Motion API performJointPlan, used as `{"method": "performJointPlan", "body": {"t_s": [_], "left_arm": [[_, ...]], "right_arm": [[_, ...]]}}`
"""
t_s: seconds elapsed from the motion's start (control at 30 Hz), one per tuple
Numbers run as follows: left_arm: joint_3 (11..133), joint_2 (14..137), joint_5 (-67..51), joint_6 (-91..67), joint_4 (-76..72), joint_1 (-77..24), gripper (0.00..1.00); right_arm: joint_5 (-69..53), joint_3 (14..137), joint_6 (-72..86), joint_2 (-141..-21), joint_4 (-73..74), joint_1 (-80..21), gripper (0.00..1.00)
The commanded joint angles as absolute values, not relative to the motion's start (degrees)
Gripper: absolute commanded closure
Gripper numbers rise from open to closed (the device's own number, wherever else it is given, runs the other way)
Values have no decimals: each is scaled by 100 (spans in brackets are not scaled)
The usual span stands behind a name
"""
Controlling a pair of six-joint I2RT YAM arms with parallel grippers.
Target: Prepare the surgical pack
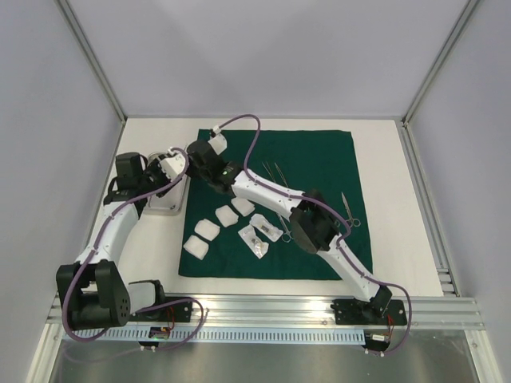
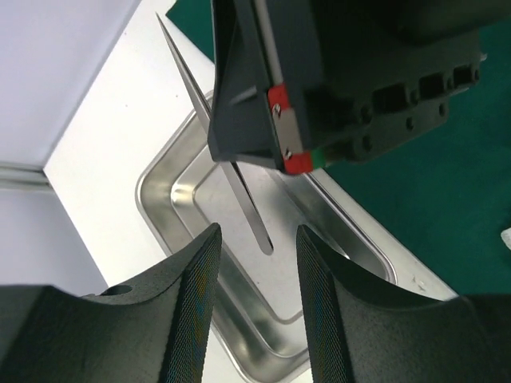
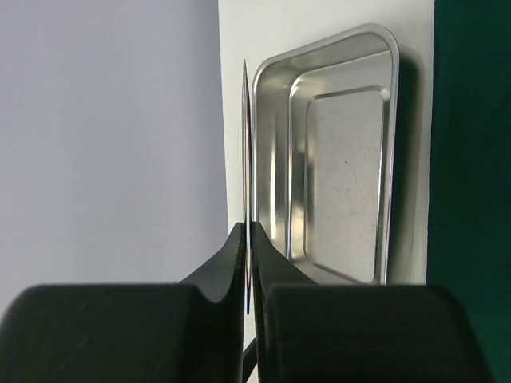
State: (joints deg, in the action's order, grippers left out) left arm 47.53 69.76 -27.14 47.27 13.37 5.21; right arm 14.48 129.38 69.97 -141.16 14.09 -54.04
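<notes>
Black fingers of the right gripper (image 3: pixel 247 235) fill the bottom of the right wrist view, pressed together on a slim metal instrument (image 3: pixel 245 144). It is seen edge-on as a thin bright line running straight out past the fingertips. Just right of that line, beyond the fingertips, lies the steel tray (image 3: pixel 271 159), shallow, rectangular and with nothing lying on its floor. It sits on the white table (image 3: pixel 231 32). Further right of the fingers is the edge of the dark green cloth (image 3: pixel 471 159).

The left gripper (image 2: pixel 259 235) has its 2 textured fingers parted with a clear gap and nothing between them. Past that gap the instrument slants across the tray. Its rounded end hangs over the tray floor close ahead of the fingertips, and its pointed end reaches out over the table. Whether the rounded end touches the tray cannot be told.

From above, the cloth lies flat and unfolded, to the right of both grippers. On it are 4 white gauze squares (image 1: pixel 207 229) in a slanting row and 2 small pale packets (image 1: pixel 255 238). More slim instruments (image 1: pixel 275 171) lie under the right arm, and scissors (image 1: pixel 350 211) lie near the cloth's far right side.
</notes>
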Motion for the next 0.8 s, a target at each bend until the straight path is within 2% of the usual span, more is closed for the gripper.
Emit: {"method": "performJointPlan", "body": {"t_s": [0.0, 0.57, 0.77], "left_arm": [[4693, 6794, -2734, 5159, 695, 370, 49], [4904, 7233, -2461, 5133, 835, 229, 53], [4895, 7172, -2777, 5001, 1063, 229, 52]], "right_arm": [[1345, 12850, 7268, -13772, 1389, -5440, 100], [1125, 12542, 7444, -13623, 1178, -5440, 100], [1143, 12551, 7471, -13623, 1134, -5432, 99]]}}
